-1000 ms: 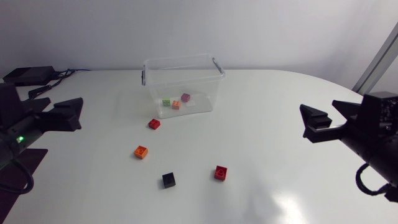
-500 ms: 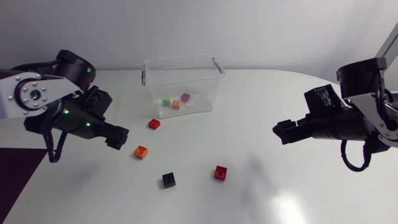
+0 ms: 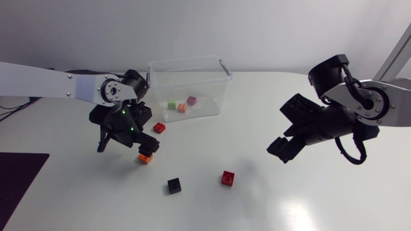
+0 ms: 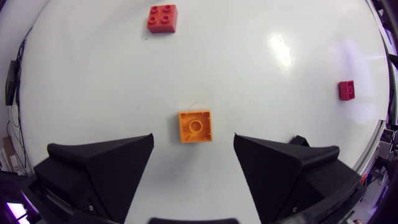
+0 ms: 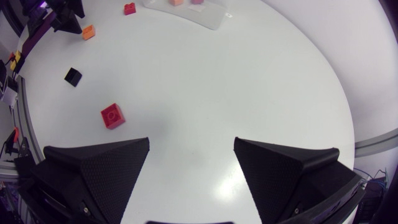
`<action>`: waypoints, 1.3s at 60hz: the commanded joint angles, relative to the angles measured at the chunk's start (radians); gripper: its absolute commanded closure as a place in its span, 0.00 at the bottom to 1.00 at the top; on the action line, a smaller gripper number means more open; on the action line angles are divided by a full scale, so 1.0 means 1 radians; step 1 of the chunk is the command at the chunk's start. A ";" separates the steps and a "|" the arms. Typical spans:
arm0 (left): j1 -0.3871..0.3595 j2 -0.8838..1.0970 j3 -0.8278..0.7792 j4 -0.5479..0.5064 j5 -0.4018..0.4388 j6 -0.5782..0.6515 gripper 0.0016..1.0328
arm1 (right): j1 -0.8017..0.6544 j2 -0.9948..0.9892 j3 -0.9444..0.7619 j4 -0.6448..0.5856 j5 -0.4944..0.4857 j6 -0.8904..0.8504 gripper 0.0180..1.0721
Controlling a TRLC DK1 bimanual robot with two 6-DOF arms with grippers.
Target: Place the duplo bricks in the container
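Left hand (image 4: 194,140) released, poised over orange duplo brick (image 4: 194,126); likely light, rigid, slick plastic, so pinch flat opposite sides, above the downturned studs.

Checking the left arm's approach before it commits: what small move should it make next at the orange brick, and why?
Probably lower the left gripper straight down around the orange brick, before closing. Its jaws stand open, and the brick lies flat, untouched and in line with the gap between them, so it looks lined up for a grasp.
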 commanded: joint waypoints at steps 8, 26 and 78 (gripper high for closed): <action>-0.004 0.095 0.058 -0.029 0.020 -0.007 0.21 | 0.083 0.035 0.031 -0.028 -0.010 -0.023 0.08; 0.005 0.172 0.075 0.022 0.051 -0.001 0.46 | 0.160 0.069 0.028 -0.028 -0.010 -0.055 0.08; 0.065 -0.069 0.314 -0.167 0.149 0.082 0.73 | 0.392 0.434 0.171 -0.072 -0.017 -0.193 0.21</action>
